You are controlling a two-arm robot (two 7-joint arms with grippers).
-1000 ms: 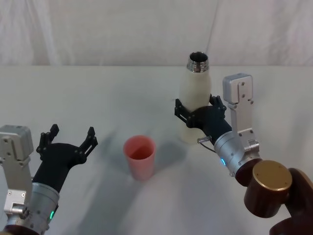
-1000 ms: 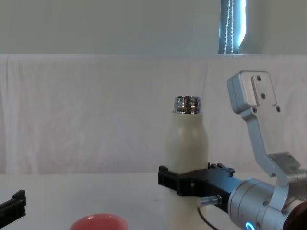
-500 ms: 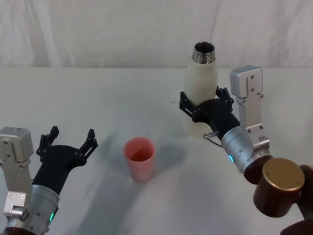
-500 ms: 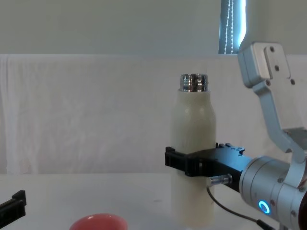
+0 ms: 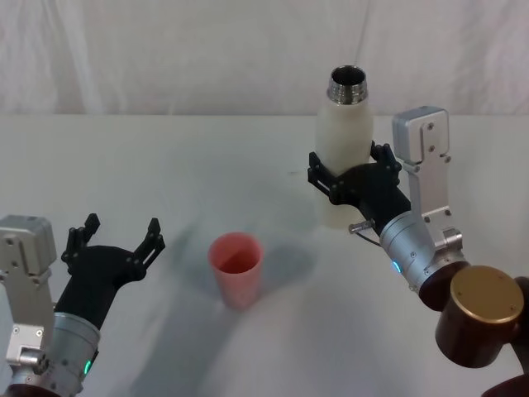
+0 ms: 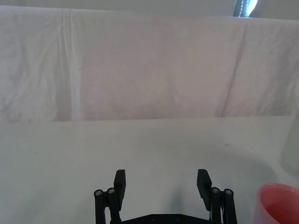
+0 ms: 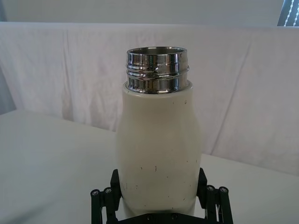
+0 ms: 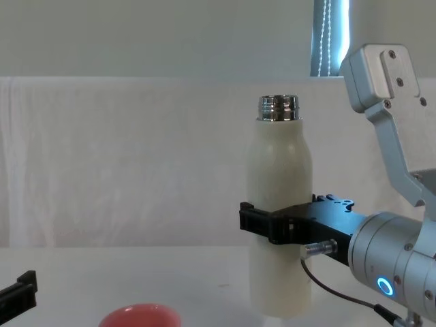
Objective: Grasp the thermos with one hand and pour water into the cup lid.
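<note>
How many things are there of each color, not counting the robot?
Cream-white: 1, the thermos, held in the right tool
Pink-red: 1, the cup lid, standing to the right of the open left tool
Total: 2

A staged test booth: a bare white tabletop (image 5: 165, 165) with a creased white cloth backdrop (image 8: 136, 157) hung behind it.
</note>
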